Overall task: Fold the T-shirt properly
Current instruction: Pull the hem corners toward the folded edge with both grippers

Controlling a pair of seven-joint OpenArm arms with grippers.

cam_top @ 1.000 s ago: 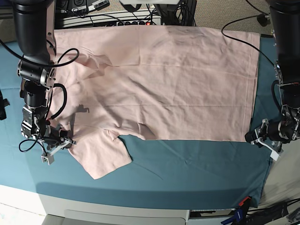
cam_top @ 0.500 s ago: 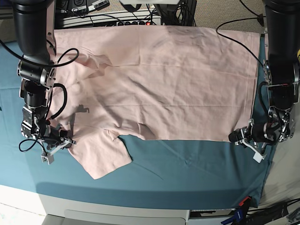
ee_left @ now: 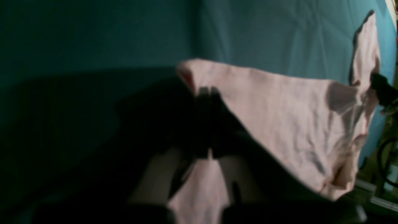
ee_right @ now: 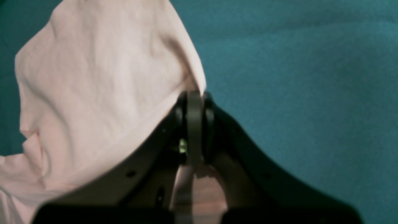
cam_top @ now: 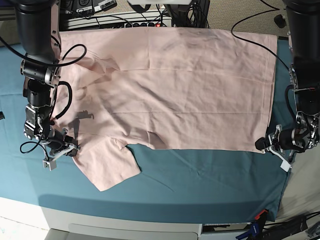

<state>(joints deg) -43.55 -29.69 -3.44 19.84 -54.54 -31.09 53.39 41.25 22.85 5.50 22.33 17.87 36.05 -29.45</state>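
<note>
The pale pink T-shirt (cam_top: 175, 85) lies spread plain side up on the teal table cloth (cam_top: 200, 185), with a short sleeve pointing toward the front left. My right gripper (cam_top: 70, 150) is at that sleeve's left edge; in the right wrist view it (ee_right: 194, 95) is shut on a fold of the T-shirt (ee_right: 102, 87). My left gripper (cam_top: 262, 145) sits at the shirt's front right hem corner. In the left wrist view it (ee_left: 206, 91) is shut, with the corner of the T-shirt (ee_left: 295, 118) pinched and lifted a little.
A power strip with cables (cam_top: 125, 22) runs along the table's far edge. A black cable (cam_top: 255, 25) arcs over the shirt's far right corner. The table's white front edge (cam_top: 125, 222) is near the bottom.
My left gripper slid in to the hem corner, closed on it and drew back slightly to the right. The right arm shifted a little, its grip on the sleeve unchanged.
</note>
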